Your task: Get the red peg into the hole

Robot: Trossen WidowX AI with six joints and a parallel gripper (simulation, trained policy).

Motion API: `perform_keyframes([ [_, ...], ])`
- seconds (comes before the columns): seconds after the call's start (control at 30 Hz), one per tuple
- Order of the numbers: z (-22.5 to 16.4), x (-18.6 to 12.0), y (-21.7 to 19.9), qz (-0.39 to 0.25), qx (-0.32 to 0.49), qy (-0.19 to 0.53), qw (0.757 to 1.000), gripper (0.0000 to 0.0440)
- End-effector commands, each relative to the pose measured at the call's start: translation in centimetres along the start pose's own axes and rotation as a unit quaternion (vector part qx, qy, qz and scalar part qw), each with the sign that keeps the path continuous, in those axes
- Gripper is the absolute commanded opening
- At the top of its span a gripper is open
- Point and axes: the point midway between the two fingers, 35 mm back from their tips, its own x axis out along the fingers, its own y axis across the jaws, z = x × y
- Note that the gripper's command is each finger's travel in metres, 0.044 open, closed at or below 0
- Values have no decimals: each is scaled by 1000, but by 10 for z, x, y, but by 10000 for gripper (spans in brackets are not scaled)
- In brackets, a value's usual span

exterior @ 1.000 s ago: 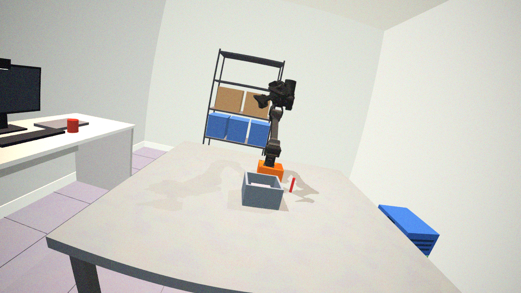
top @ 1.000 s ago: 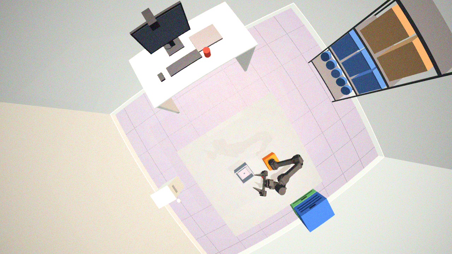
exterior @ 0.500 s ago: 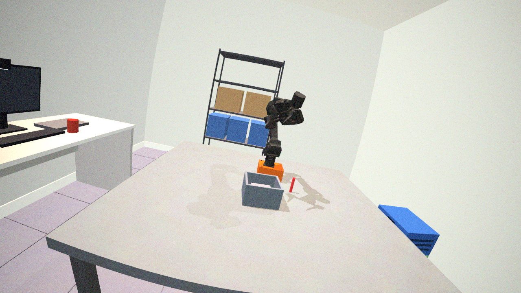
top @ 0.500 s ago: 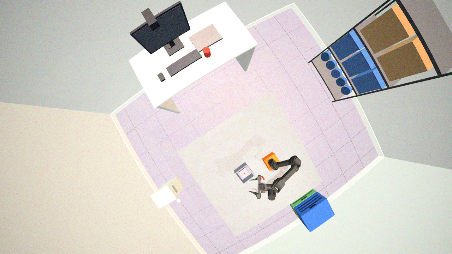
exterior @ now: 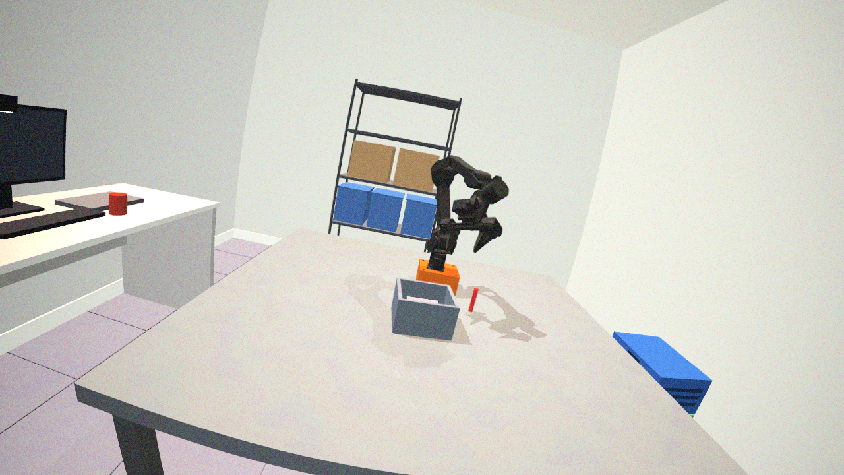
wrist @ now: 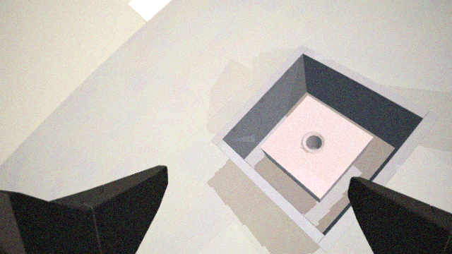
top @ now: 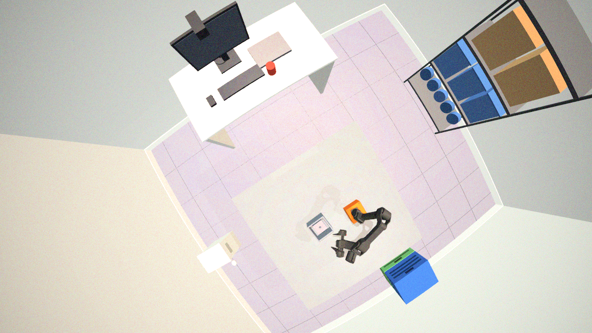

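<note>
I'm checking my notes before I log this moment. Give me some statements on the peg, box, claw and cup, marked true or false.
1. The red peg is outside the box. True.
2. The claw is shut on the peg. False: it is open, with nothing between its fingers.
3. The hole in the plate has no peg in it. True.
4. A lid covers the box. False: its top is open, and the plate shows inside.
5. The red cup is on the floor. False: it stands on the white desk.
</note>
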Motion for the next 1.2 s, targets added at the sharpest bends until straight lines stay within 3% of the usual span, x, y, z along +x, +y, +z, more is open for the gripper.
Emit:
perform_keyframes([
  [0.0, -31, 5, -9, -34, 0, 61, 998, 440],
  [0.3, -91, 6, -33, -125, 23, 169, 977, 440],
  [0.6, -129, 14, -46, -191, 53, 222, 955, 440],
  [1.17, -188, 59, -53, -190, 108, 257, 941, 439],
])
